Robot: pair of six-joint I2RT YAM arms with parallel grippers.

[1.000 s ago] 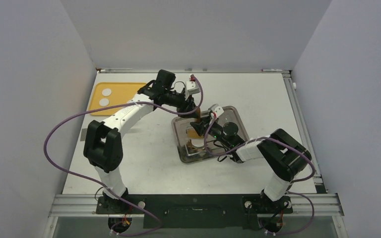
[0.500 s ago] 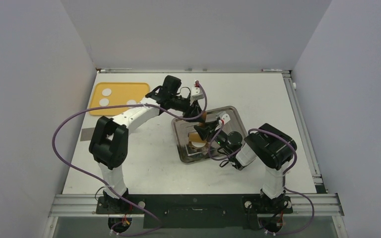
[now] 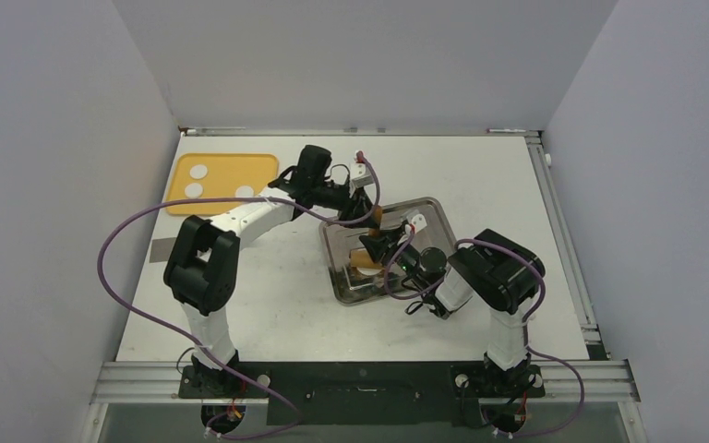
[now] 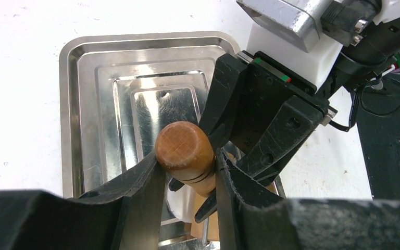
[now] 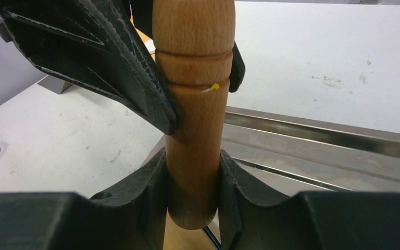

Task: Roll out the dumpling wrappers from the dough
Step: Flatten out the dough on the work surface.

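Observation:
A wooden rolling pin (image 4: 184, 151) (image 5: 195, 104) is held over the metal tray (image 3: 343, 292) (image 4: 94, 104) by both grippers. My left gripper (image 3: 372, 214) (image 4: 187, 161) is shut on one end of it. My right gripper (image 3: 377, 245) (image 5: 194, 177) is shut on the other end, fingers just below the left's. Under the pin, a thin white dumpling wrapper (image 4: 185, 200) lies on a tan board in the tray, mostly hidden. Three white dough lumps (image 3: 198, 171) (image 3: 193, 190) (image 3: 245, 192) sit on the yellow board (image 3: 222, 164) at the far left.
The tray sits mid-table with raised rims (image 5: 317, 135). A grey patch (image 3: 162, 249) lies on the table left of the left arm. White walls close in the table on three sides. Purple cables loop beside both arms.
Both arms have shifted: the right arm folded its elbow in toward the tray, and the pin moved slightly toward the near side. Both grips on the pin are unchanged.

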